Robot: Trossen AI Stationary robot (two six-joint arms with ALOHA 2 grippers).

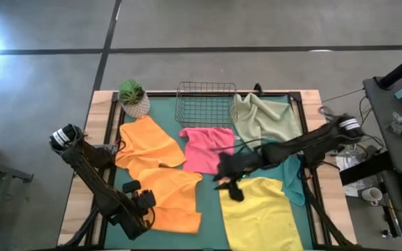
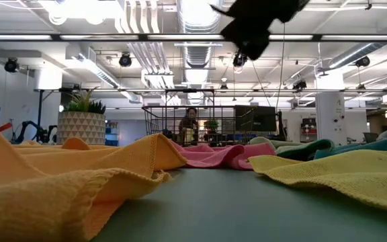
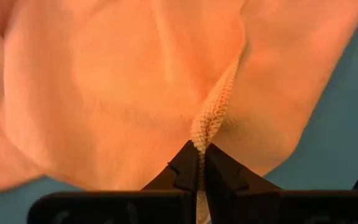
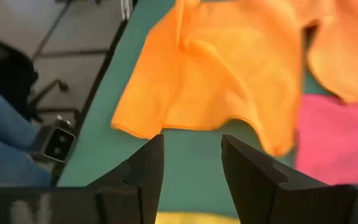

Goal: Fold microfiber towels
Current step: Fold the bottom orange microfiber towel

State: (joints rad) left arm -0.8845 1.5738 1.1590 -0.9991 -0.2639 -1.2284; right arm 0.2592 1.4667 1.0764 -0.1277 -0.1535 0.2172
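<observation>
**Six towels spread unfolded, one orange hem pinched**

Green matting (image 1: 211, 192) covers a wood-edged table on a grey concrete floor. A wire basket (image 1: 206, 103) and a small potted plant (image 1: 133, 97) stand at the far edge.

Six microfiber towels lie loose and unfolded. Two orange ones sit on the left: a far orange towel (image 1: 145, 143) and a near orange towel (image 1: 173, 199). A pink towel (image 1: 206, 148) lies in the middle, a sage towel (image 1: 264, 117) far right, a yellow towel (image 1: 257, 213) near right, with a teal towel (image 1: 295, 181) peeking beside it.

The left gripper (image 3: 201, 163) is closed on the near orange towel's hem, holding only a thin ridge of edge. That pinch could slip free under a pull, or drag the cloth into a bunch.

The right gripper (image 4: 191, 163) hangs above the mat between pink and yellow, fingers spread, holding nothing. Lowered carelessly, it might catch two overlapping towels at once.
</observation>
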